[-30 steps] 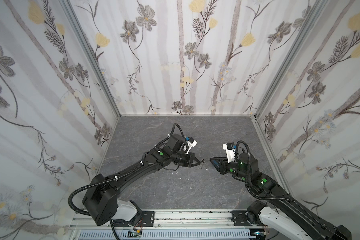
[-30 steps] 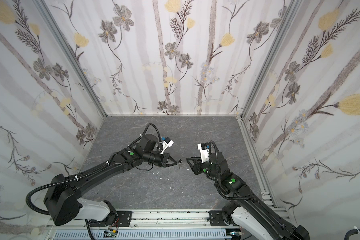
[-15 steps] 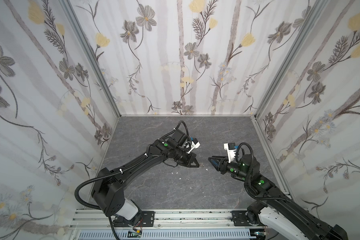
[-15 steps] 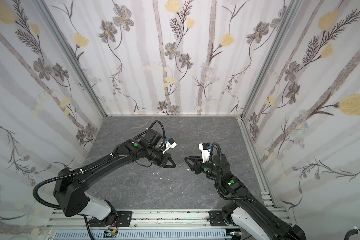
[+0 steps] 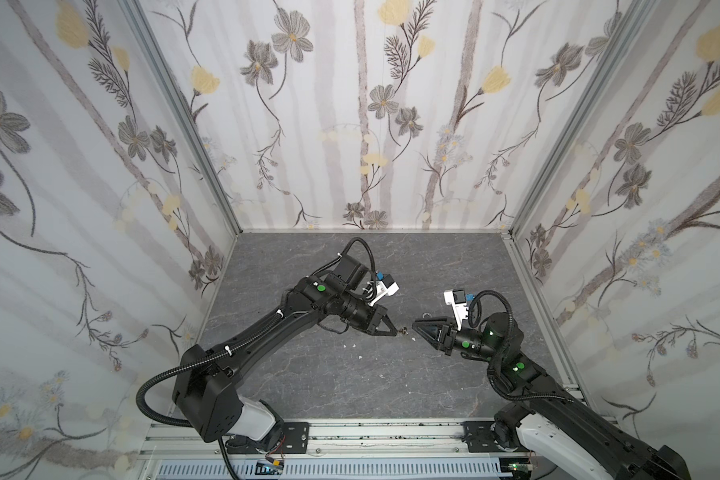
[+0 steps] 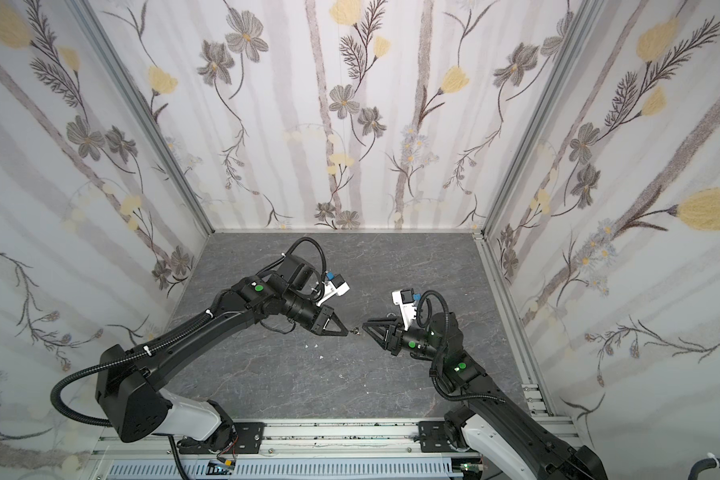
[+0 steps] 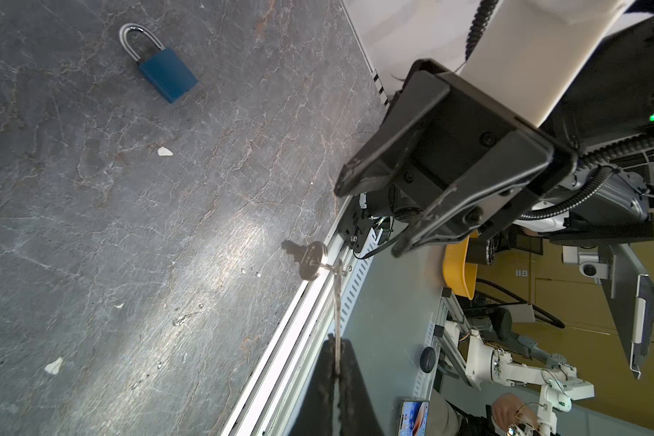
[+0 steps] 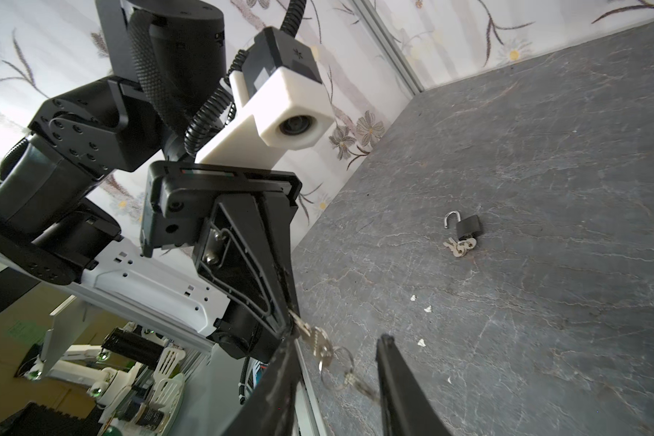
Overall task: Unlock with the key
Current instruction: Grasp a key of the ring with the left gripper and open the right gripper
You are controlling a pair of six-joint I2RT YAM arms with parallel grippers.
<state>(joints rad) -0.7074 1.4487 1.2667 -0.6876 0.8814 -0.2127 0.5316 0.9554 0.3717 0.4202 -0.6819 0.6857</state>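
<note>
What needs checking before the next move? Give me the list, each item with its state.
1. Left gripper shut on the keys: ok.
2. Right gripper open and facing the keys: ok.
3. Blue padlock lying free on the table, nothing on it: ok.
4. Blue padlock unlocked: not ok, it looks shut.
5. Its keyhole within reach: cannot tell, not in view.
6. Black padlock already open: ok.
</note>
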